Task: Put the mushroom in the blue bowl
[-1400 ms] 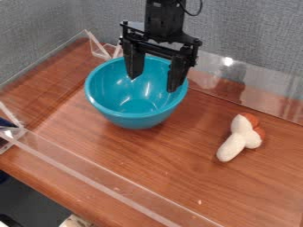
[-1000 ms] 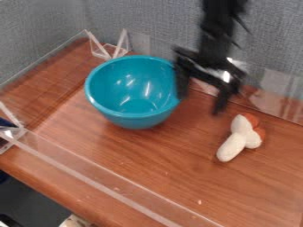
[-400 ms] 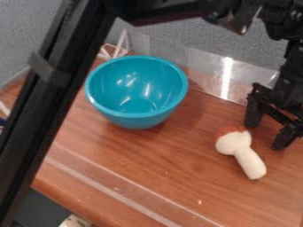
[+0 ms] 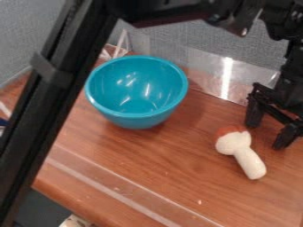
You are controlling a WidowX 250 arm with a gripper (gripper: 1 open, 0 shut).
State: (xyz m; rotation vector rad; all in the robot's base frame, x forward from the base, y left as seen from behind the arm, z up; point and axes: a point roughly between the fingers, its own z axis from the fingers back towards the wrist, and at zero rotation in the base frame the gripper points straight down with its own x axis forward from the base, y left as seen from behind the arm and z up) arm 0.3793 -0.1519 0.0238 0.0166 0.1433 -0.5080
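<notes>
Your pincer (image 4: 268, 129) is spread, right edge of frame, holding nothing. Mushroom (image 4: 242, 152) lies on the wooden table (image 4: 154, 164), lower right, just beside your pincer. Blue bowl (image 4: 136, 91) sits upright, upper center-left.

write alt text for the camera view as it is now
A robot arm's open claw hangs at right, beside a small mushroom with a reddish cap and pale stem lying on a wooden table. A blue bowl sits further left.
</notes>
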